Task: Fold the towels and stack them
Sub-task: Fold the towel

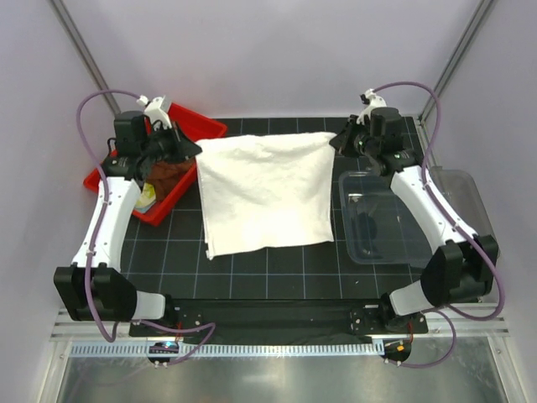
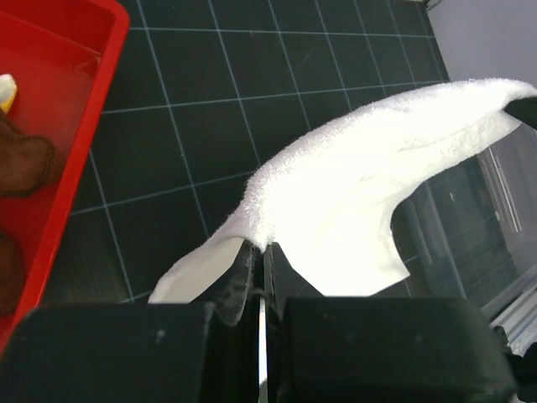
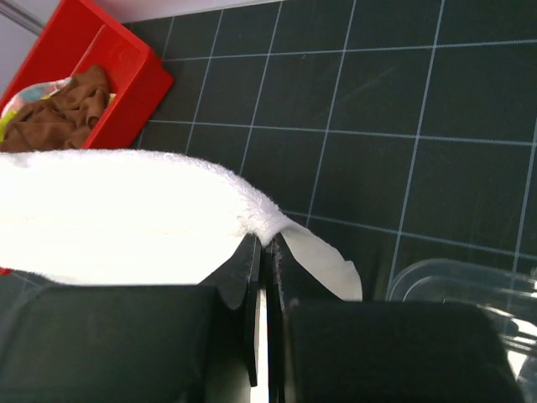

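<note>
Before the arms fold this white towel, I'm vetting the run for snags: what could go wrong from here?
The left gripper and right gripper each pinch only a thin corner of the white towel; a tug could slip it free.
Its right edge lies close beside the clear bin and may catch the rim.
Its left corner hangs near the red tray and could drag over it.

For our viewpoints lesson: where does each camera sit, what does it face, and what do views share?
Top external: overhead behind the bases, looking down on both arms and the large white terry towel.
Left wrist: behind the left gripper, which pinches the towel.
Right wrist: behind the right gripper, likewise.
Shared: towel, red plastic tray.
</note>
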Controlling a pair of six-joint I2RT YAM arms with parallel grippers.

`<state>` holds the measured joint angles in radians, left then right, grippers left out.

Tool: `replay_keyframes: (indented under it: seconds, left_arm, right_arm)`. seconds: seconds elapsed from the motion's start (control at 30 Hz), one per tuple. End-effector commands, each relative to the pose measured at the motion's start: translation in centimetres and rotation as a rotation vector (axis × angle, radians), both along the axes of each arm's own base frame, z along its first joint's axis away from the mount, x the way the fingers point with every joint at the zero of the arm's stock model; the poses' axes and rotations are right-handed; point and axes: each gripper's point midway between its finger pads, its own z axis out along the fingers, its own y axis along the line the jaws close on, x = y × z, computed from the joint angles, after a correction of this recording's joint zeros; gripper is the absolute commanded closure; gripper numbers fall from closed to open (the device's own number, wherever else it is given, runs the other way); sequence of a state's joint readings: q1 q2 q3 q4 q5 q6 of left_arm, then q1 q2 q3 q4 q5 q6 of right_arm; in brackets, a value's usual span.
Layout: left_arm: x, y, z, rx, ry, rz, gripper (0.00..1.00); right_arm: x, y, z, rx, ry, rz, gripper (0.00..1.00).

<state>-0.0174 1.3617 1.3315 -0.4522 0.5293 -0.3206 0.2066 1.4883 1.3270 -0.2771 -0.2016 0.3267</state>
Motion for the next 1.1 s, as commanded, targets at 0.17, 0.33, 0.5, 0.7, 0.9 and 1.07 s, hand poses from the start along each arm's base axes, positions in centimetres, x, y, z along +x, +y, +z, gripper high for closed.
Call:
replay_keyframes:
  seconds: [0.17, 0.33, 0.5, 0.7, 0.9, 1.07]
  left_arm:
    - [-3.4, 0.4, 5.7, -0.054, -0.085, -0.054, 1.00]
    - [-7.0, -1.1, 9.5, -0.100, -0.170, -0.141, 1.00]
    - [-11.3, -2.2, 13.8, -0.131, -0.223, -0.215, 1.00]
    - [-14.9, -1.8, 15.0, -0.089, -0.186, -0.190, 1.00]
    - [-17.5, -0.5, 14.3, -0.037, -0.263, -0.088, 1.00]
    - [-17.4, 1.1, 12.7, 0.017, -0.221, 0.011, 1.00]
  right_arm:
    - [-3.4, -2.8, 8.5, 0.070, -0.175, -0.150, 0.99]
    - [-7.8, -3.1, 12.6, 0.069, -0.273, -0.095, 0.99]
    - [-12.3, -3.6, 14.6, 0.103, -0.343, -0.078, 0.99]
    - [-17.1, -3.8, 17.1, 0.161, -0.422, -0.040, 0.99]
    - [-21.0, -2.4, 18.1, 0.218, -0.462, 0.079, 0.99]
    - [-21.2, -0.8, 16.8, 0.262, -0.404, 0.164, 0.99]
